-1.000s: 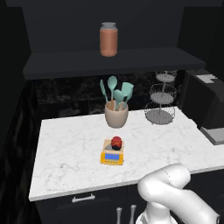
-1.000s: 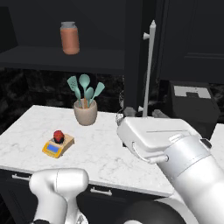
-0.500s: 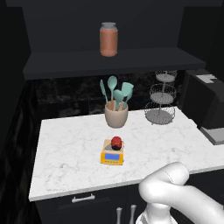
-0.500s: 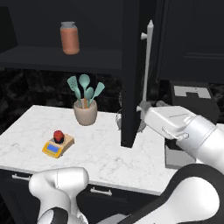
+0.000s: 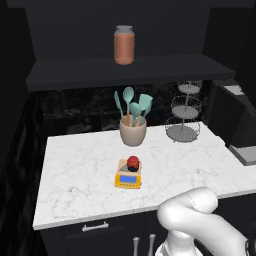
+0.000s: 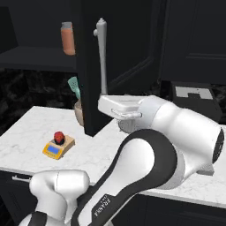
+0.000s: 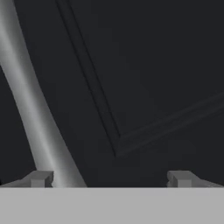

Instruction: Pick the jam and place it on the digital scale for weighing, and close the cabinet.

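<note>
The jam [image 5: 133, 161], a tiny red jar, stands on the yellow-orange digital scale [image 5: 128, 176] in the middle of the white marble counter; the jam [image 6: 58, 136] and the scale [image 6: 58, 148] also show in the right base view. The black cabinet door [image 6: 89, 75] stands partly swung in front of the shelf, its long silver handle [image 6: 102, 57] facing me. My hand presses against the door just below that handle. In the hand view my gripper [image 7: 109, 179] is open, close to the door panel [image 7: 153, 78], and the handle [image 7: 30, 109] runs past the left fingertip [image 7: 39, 178].
A tall orange-brown jar [image 5: 124, 45] stands on the dark shelf [image 5: 125, 70]. A beige cup of teal utensils [image 5: 132, 131] sits behind the scale, and a wire tier stand [image 5: 183, 112] is to its right. A dark appliance [image 6: 194, 99] is at the counter's right end.
The cabinet door has swung to the left, toward the shelf, with my hand following against it. The jam and the scale have not moved.
</note>
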